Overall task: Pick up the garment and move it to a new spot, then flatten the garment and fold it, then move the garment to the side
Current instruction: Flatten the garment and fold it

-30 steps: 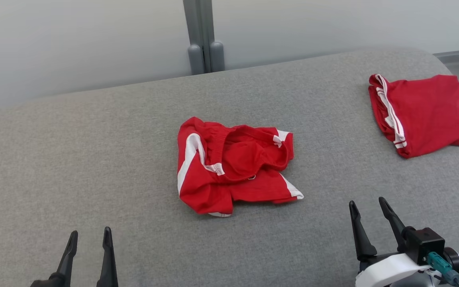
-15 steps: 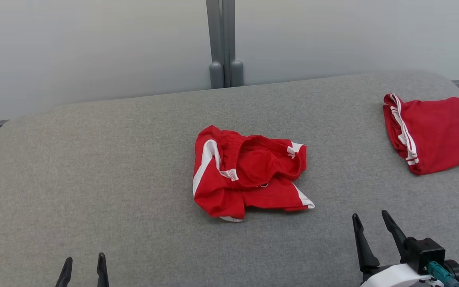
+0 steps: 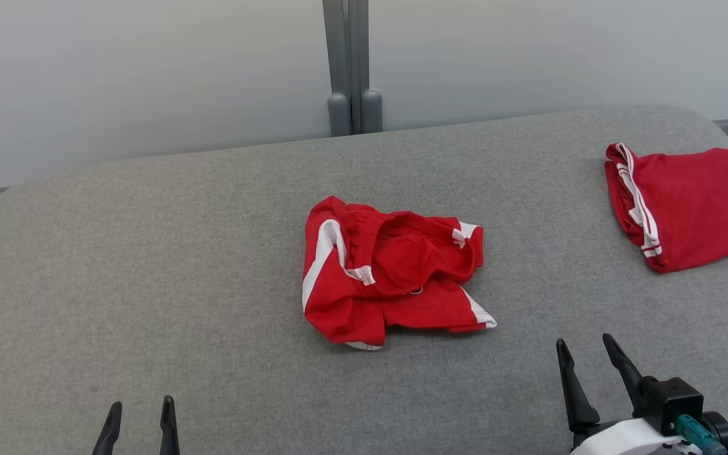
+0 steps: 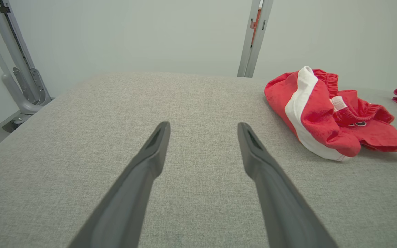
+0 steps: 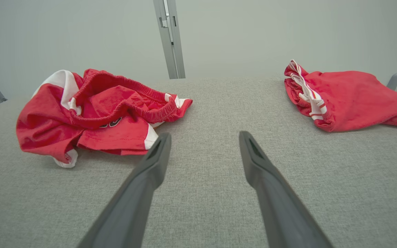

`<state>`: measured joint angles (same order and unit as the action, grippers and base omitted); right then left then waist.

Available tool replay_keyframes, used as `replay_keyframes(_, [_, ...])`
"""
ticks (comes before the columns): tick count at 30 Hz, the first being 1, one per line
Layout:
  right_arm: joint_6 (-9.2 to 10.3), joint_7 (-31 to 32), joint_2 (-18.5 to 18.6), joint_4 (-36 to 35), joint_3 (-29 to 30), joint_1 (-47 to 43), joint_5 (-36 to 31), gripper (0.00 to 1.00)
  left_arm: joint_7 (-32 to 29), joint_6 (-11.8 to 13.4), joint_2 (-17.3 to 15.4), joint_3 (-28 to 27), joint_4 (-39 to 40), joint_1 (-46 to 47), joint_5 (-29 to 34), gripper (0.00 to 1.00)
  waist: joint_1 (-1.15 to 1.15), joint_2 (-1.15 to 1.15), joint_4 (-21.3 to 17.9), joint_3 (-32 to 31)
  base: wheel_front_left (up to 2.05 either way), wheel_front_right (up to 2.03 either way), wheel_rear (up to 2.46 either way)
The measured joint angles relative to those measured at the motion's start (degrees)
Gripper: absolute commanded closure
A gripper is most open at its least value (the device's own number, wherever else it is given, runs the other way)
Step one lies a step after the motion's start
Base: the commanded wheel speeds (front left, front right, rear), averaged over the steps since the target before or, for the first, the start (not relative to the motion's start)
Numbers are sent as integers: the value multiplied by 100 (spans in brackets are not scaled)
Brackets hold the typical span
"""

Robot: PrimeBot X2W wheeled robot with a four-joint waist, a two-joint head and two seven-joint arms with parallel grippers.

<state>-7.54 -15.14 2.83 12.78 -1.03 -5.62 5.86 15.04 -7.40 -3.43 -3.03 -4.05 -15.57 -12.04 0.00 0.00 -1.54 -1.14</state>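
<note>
The garment (image 3: 389, 278) is a crumpled pair of red shorts with white side stripes, lying in the middle of the grey padded table (image 3: 149, 265). It also shows at the right of the left wrist view (image 4: 322, 113) and at the left of the right wrist view (image 5: 98, 117). My left gripper (image 3: 141, 406) is open at the near left edge, well short of the garment, with nothing between its fingers (image 4: 202, 124). My right gripper (image 3: 585, 342) is open at the near right, just right of the garment's hem, and empty (image 5: 204, 134).
A second red garment (image 3: 692, 202) with white trim lies folded at the table's far right edge (image 5: 350, 100). A grey vertical post (image 3: 348, 63) stands behind the table against a pale wall. Bare grey fabric stretches to the left of the shorts.
The head camera has shifted, so the whole scene sits lower and further right in view than a second ago. The garments lie as before. Both grippers stay open.
</note>
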Motion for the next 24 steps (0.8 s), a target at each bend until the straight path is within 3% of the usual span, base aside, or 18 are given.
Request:
replay_keyframes(8, [0, 0, 0, 12, -78, 44, -1, 0, 1, 0, 2, 170, 194, 170, 93, 0, 0, 0, -96, 64, 0, 0, 0])
replay_keyframes(14, [0, 1, 1, -18, -245, 233, 40, 0, 1, 0, 21, 1127, 255, 981, 97, 0, 0, 0, -311, 172, 0, 0, 0])
replay_keyframes(18, [0, 0, 2, -96, -331, 403, 129, 0, -49, 0, 30, 1923, -164, 1963, -65, 0, 0, 0, -524, 311, 0, 0, 0])
replay_keyframes(24, [1, 0, 9, -155, -572, 628, 383, 0, -1071, -13, 57, 2883, -1028, 3654, -513, 0, 0, 0, -920, 617, 0, 0, 0])
